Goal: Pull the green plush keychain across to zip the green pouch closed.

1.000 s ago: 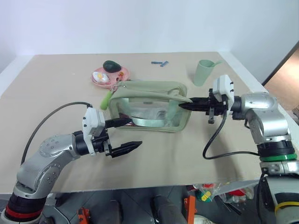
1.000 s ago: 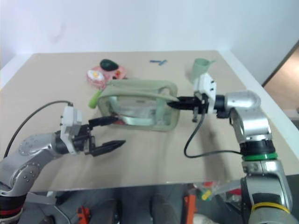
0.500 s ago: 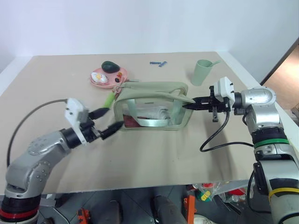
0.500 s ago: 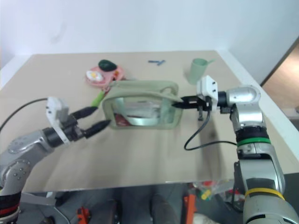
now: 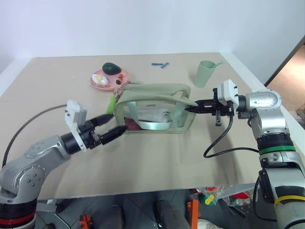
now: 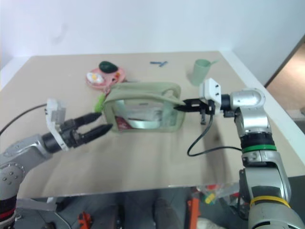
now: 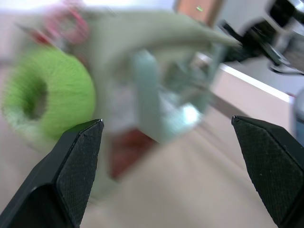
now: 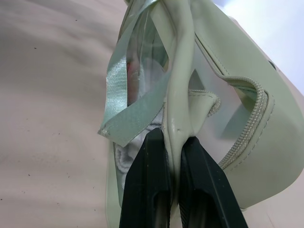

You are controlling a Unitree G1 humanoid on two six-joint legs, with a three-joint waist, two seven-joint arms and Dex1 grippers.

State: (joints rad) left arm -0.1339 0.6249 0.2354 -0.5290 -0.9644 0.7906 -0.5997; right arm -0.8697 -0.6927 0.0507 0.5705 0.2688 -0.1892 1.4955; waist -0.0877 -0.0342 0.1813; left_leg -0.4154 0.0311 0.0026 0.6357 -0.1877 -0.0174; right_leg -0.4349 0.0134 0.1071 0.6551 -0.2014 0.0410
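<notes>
Gripping pouch [image 5: 155,109] edge, right claw [image 5: 188,109]

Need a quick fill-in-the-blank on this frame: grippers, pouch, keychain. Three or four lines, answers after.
1. The right gripper is ____ on an edge of the green pouch.
2. The left gripper has its fingers ____, holding nothing.
3. The green plush keychain hangs at the pouch end nearer the ____ gripper.
4. The avocado toy rests on the ____ plate.

Missing words: shut; open; left; pink
</notes>
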